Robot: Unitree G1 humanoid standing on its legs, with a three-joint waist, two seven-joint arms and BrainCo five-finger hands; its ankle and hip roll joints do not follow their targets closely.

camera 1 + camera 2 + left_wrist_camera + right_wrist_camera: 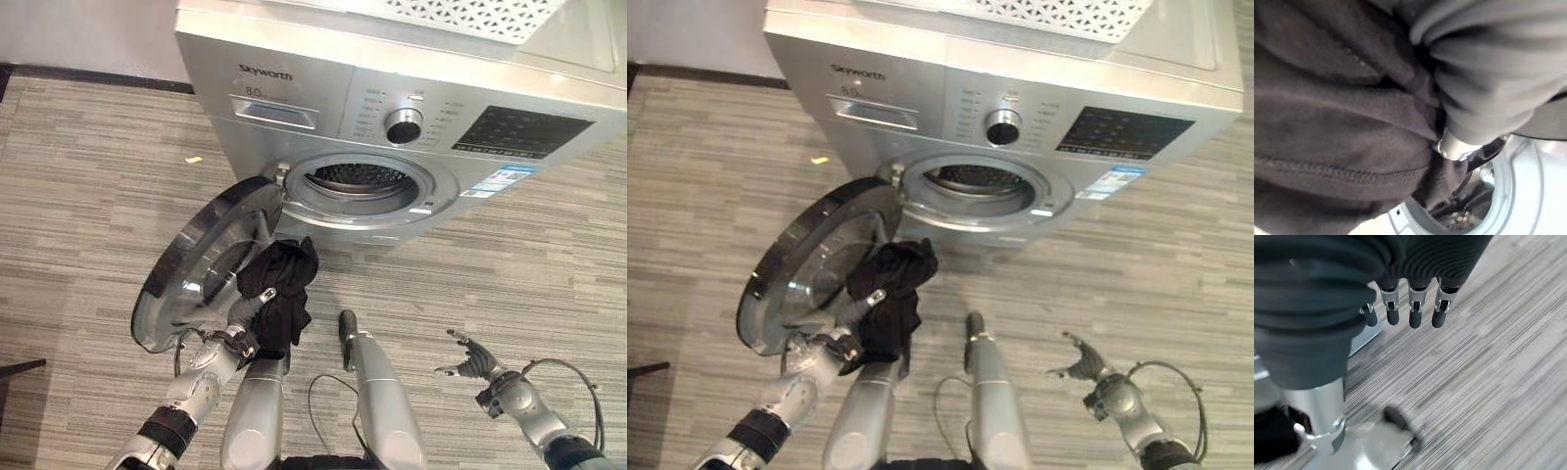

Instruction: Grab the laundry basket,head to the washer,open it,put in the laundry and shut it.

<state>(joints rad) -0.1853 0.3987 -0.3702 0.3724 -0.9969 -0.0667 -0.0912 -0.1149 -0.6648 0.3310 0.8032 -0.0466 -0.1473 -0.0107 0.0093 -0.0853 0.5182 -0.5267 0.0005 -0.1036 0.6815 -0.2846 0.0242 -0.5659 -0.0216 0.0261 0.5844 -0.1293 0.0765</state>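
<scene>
The silver washer [392,88] stands ahead with its round door [201,264] swung open to the left and the drum opening [358,181] exposed. My left hand [238,333] is raised in front of the door, shut on a bunched black garment [279,284] that hangs just below and left of the opening. In the left wrist view the black cloth [1342,122] wraps the hand, with the drum's rim [1498,196] past it. My right hand [475,360] hovers low on the right over the floor, fingers [1415,308] straight and holding nothing.
A white perforated basket [470,12] sits on top of the washer. A small yellow scrap [193,159] lies on the wood-grain floor to the washer's left. A wall with a dark skirting [88,73] runs behind. A dark object [20,369] pokes in at the left edge.
</scene>
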